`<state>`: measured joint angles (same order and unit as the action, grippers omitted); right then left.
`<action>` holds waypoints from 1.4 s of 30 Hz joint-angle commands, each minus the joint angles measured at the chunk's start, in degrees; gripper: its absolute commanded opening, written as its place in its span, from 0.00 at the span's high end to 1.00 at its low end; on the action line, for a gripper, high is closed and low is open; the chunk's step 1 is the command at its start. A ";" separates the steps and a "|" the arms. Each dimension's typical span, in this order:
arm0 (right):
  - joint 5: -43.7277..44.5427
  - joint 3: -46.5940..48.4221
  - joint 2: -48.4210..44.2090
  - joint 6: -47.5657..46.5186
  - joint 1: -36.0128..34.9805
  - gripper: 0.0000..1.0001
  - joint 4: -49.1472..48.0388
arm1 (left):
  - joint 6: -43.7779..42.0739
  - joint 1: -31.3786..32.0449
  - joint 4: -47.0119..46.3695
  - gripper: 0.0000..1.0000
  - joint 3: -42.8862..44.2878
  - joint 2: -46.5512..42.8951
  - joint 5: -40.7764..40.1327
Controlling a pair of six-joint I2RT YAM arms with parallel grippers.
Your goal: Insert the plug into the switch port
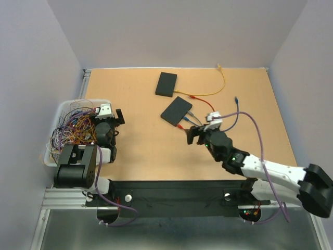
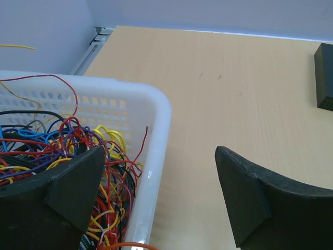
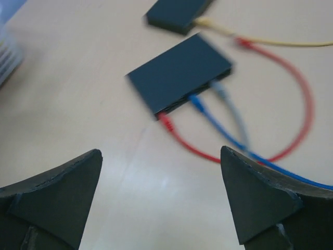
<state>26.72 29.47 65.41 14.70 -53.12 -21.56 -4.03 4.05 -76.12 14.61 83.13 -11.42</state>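
Observation:
Two flat black switches lie at mid-table, the nearer one point(image 1: 177, 111) point(image 3: 179, 73) and a farther one point(image 1: 166, 84) point(image 3: 177, 13). Along the nearer switch's front edge sit a red plug point(image 3: 165, 121), a blue plug point(image 3: 196, 102) and a grey plug point(image 3: 221, 89), each at a port. The red cable point(image 1: 200, 105) loops back to a loose end point(image 1: 191, 96) beside the yellow cable point(image 1: 221, 86). My right gripper point(image 1: 200, 135) point(image 3: 161, 182) hovers open just in front of the nearer switch, holding nothing. My left gripper point(image 1: 118, 122) point(image 2: 158, 187) is open over the basket's rim.
A white basket point(image 1: 65, 107) point(image 2: 156, 112) full of tangled coloured wires stands at the left table edge. The yellow cable runs from the farther switch to a loose end point(image 1: 219, 66) at the back. A blue cable end point(image 1: 237, 99) lies right of the switches.

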 commanded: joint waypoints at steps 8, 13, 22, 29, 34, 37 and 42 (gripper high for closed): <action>27.62 -15.67 -23.39 -7.76 19.61 0.00 -8.58 | -0.36 -0.10 -12.30 0.01 -0.72 0.36 -0.01; 20.31 -18.66 -15.70 -4.17 33.58 0.00 -14.37 | -0.36 -0.10 -12.21 0.01 -0.64 0.36 0.08; 14.68 -22.97 11.73 -4.07 38.62 0.00 -50.56 | -0.36 -0.10 -12.21 0.01 -0.72 0.28 0.00; 8.01 -22.71 14.48 -11.00 39.94 0.00 -55.52 | -0.45 -0.10 -12.30 0.01 -0.72 0.28 0.08; 0.79 -21.83 25.81 -15.56 41.87 0.00 -66.94 | -0.27 -0.10 -12.30 0.01 -0.55 0.36 0.08; -6.29 -19.73 25.80 -10.67 46.08 0.00 -59.57 | -0.36 -0.19 -12.30 0.01 -0.72 0.28 0.08; -8.44 -17.61 27.58 -10.04 48.11 0.00 -58.22 | -0.36 -0.10 -12.30 0.01 -0.64 0.36 0.08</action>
<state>22.98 10.57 93.47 3.46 -6.20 -72.29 -4.03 4.05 -76.14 14.61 83.15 -11.33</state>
